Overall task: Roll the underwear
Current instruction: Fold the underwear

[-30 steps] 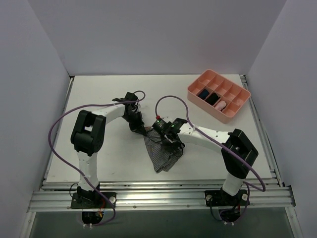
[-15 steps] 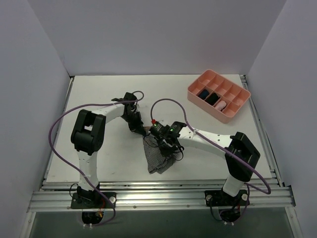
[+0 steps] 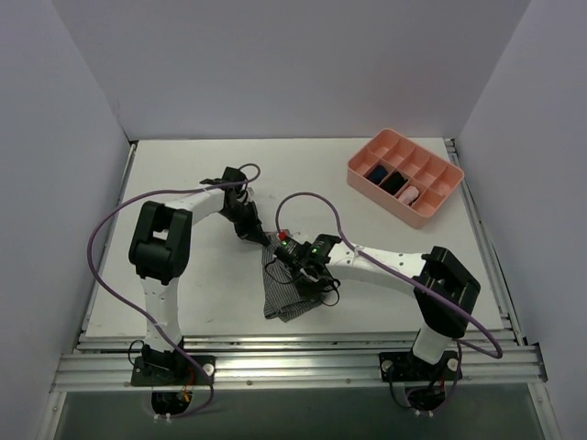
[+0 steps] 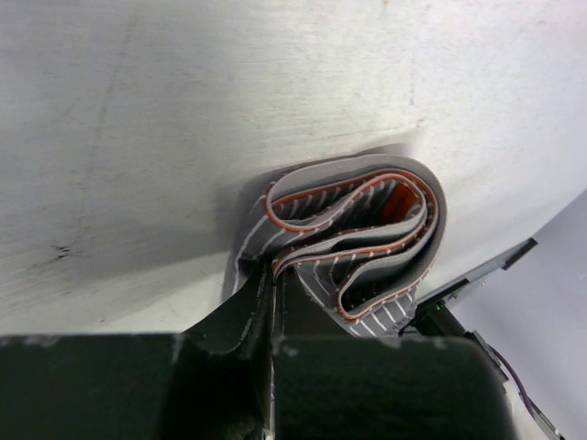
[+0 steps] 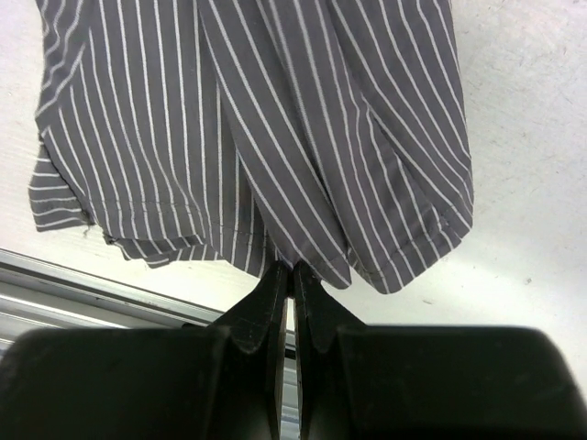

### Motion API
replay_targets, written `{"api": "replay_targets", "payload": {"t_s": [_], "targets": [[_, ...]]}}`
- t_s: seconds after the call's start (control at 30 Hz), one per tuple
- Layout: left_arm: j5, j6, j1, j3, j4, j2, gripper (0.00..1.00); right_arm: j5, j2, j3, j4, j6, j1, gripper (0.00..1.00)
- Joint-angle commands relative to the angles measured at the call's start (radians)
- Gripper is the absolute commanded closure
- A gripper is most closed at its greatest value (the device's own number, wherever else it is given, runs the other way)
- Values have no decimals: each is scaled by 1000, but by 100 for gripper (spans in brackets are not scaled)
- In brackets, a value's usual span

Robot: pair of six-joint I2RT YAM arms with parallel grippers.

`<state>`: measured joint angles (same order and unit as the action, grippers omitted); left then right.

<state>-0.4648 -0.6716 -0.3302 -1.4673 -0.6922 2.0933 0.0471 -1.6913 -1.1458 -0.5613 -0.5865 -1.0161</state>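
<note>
Lying on table (image 3: 183,179), centre, toward the near edge: underwear (image 3: 281,297), grey with fine white stripes, bunched. Over its near right part, right gripper (image 5: 292,271), tips pressed together, pinching a fold of the striped cloth. Farther and left, left gripper (image 4: 275,282), likewise closed, nipping the folded waistband with orange trim. Far right: pink divided tray (image 3: 390,202), small rolled bundles (image 3: 394,181) inside.

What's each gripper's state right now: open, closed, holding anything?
left gripper: closed, pinching the waistband end of the underwear.
right gripper: closed, pinching a fold of the underwear's striped cloth.
</note>
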Motion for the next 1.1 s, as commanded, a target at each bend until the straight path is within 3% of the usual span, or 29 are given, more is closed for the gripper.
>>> {"api": "replay_targets", "payload": {"t_s": [0.0,0.23,0.53,0.77,1.07], "targets": [[-72,18,6,-48,72,4,98,11,56,-8,-36,-18,-7,100],[-71,30,6,-34,76,2,98,-35,-5,-155,18,-50,-15,100],[-64,30,6,-39,71,27,98,-39,-226,-347,8,-75,-91,98],[-58,40,13,-54,60,37,98,-105,-320,-328,70,-102,-128,99],[-60,124,34,-163,-29,80,97,-64,-289,-269,52,-130,-150,98]]}}
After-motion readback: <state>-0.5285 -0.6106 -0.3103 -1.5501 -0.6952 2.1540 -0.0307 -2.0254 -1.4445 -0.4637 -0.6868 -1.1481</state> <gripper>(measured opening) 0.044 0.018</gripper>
